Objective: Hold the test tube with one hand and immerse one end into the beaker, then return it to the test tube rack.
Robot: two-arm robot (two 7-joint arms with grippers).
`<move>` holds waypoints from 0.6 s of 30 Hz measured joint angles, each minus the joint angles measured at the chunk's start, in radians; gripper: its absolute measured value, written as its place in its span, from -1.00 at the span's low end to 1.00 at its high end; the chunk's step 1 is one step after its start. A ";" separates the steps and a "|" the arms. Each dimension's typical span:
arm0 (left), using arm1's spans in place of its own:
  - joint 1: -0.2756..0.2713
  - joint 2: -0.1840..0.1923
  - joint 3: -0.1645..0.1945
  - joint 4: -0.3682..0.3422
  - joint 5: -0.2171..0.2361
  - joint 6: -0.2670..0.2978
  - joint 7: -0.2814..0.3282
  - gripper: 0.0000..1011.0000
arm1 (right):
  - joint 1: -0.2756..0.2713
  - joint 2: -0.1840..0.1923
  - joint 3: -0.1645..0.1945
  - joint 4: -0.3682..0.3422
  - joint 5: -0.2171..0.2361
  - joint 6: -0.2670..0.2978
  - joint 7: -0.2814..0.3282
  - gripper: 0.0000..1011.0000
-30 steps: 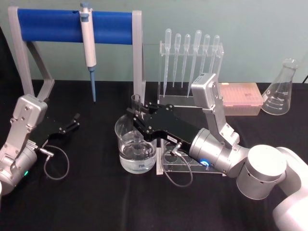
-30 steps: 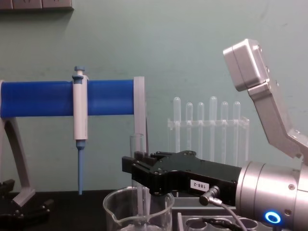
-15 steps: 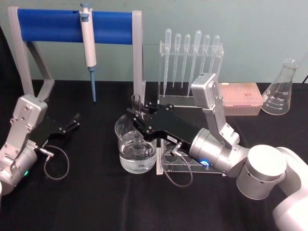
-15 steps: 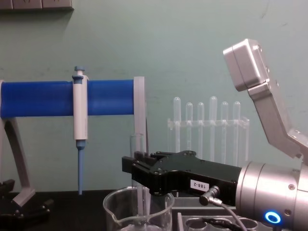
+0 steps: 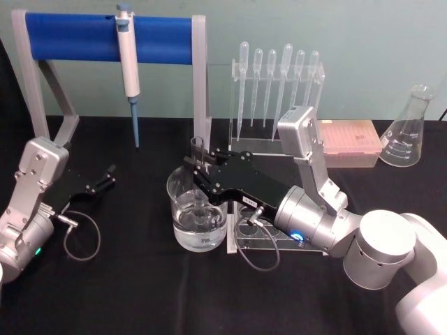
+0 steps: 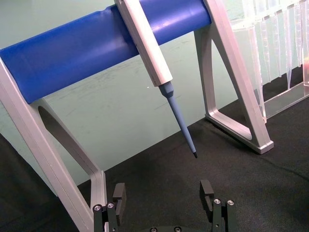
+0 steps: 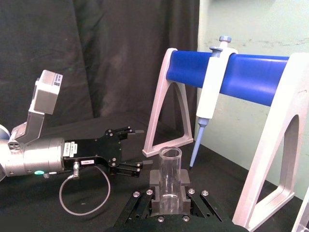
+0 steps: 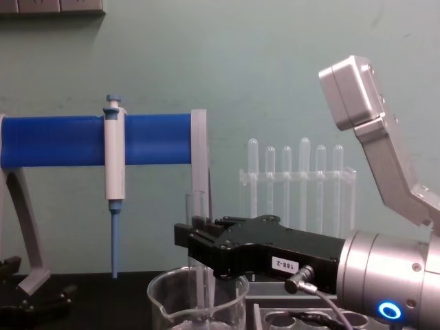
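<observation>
The right hand reaches in from the right above the beaker and is clenched on the test tube, gripping it a little below its open rim. The tube stands upright, with its lower end down inside the beaker in the clear liquid. The clear rack lies just right of the beaker on the black bench. The left hand sits low at the bench's left, fingers spread, grasping nothing.
</observation>
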 joint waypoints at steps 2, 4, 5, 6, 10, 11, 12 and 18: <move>0.000 0.000 0.000 0.000 0.000 0.000 0.000 0.98 | 0.000 0.000 0.000 0.000 0.000 0.000 0.000 -0.56; 0.000 0.000 0.000 0.000 0.000 0.000 0.000 0.98 | 0.000 0.000 0.000 0.000 0.000 0.000 0.000 -0.56; 0.000 0.000 0.000 0.000 0.000 0.000 0.000 0.98 | 0.000 0.000 0.000 0.000 0.000 0.000 0.000 -0.56; 0.000 0.000 0.000 0.000 0.000 0.000 0.000 0.98 | 0.000 0.000 0.000 0.000 0.000 0.000 0.000 -0.56; 0.000 0.000 0.000 0.000 0.000 0.000 0.000 0.98 | 0.000 0.000 0.000 0.000 0.000 0.000 0.000 -0.56; 0.000 0.000 0.000 0.000 0.000 0.000 0.000 0.98 | 0.000 0.000 0.000 0.000 0.000 0.000 0.000 -0.56; 0.000 0.000 0.000 0.000 0.000 0.000 0.000 0.98 | 0.000 0.000 0.000 0.000 0.000 0.000 0.000 -0.56; 0.000 0.000 0.000 0.000 0.000 0.000 0.000 0.98 | 0.000 0.000 0.000 0.000 0.000 0.000 0.000 -0.56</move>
